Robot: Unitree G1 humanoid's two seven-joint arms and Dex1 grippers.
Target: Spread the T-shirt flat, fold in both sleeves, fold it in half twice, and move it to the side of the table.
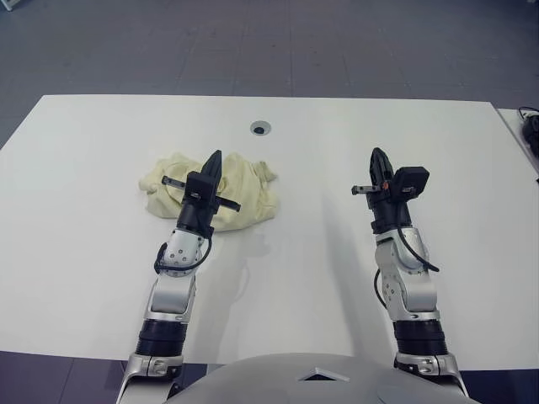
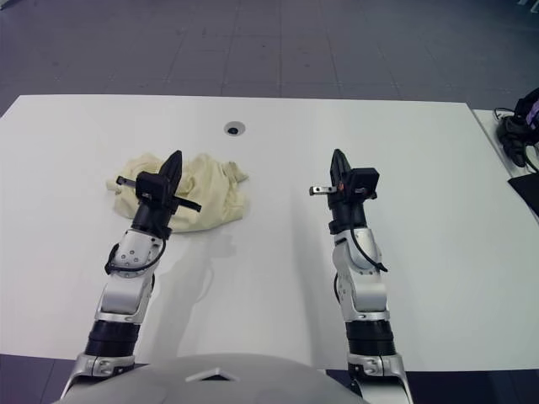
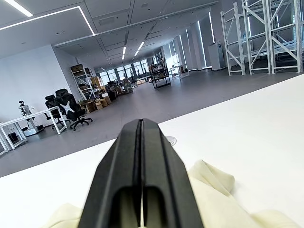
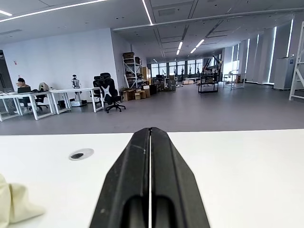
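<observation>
Nearby, on the left half of the white surface (image 1: 76, 252), the left claw (image 1: 215, 160) points away from the robot over the T-shirt (image 1: 251, 189). Its two fingers are clenched tight together and grip nothing. The tips do not touch the cloth. The T-shirt is pale yellow and lies in a crumpled heap, bunched and creased rather than spread. Part of it is under the claw, with folds showing on both sides of it.

Level with it on the right half, well apart from the cloth, the right claw (image 1: 379, 156) also points away. It is likewise clenched, the fingers pressed into one black wedge above the white top, and it holds nothing.

Beyond the T-shirt, near the far edge, a small round grommet (image 1: 260, 128) is set into the surface. Past that edge lies grey floor (image 1: 269, 42).
</observation>
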